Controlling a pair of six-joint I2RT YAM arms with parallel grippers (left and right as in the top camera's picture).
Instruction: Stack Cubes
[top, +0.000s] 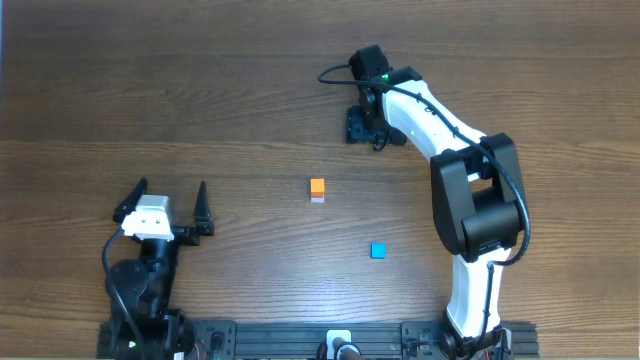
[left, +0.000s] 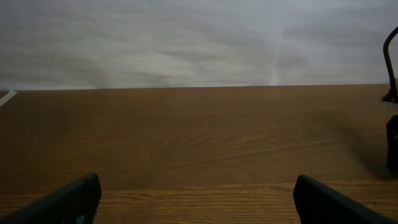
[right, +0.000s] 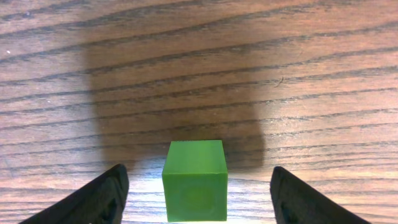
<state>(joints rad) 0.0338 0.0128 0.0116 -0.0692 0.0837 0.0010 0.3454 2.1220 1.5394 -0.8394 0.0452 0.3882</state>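
The right jaws are standing wide open, the green cube (right: 194, 180) sitting centred between them on the tabletop (right: 186, 56); they should be settling squarely and closing evenly on its flat sides.

robot lab bench, wooden tabletop (top: 200, 90), plain white wall (left: 186, 37)

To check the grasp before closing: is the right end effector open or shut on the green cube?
Open. On the right end effector, both fingers stand clear of the green cube, with bare wood between.
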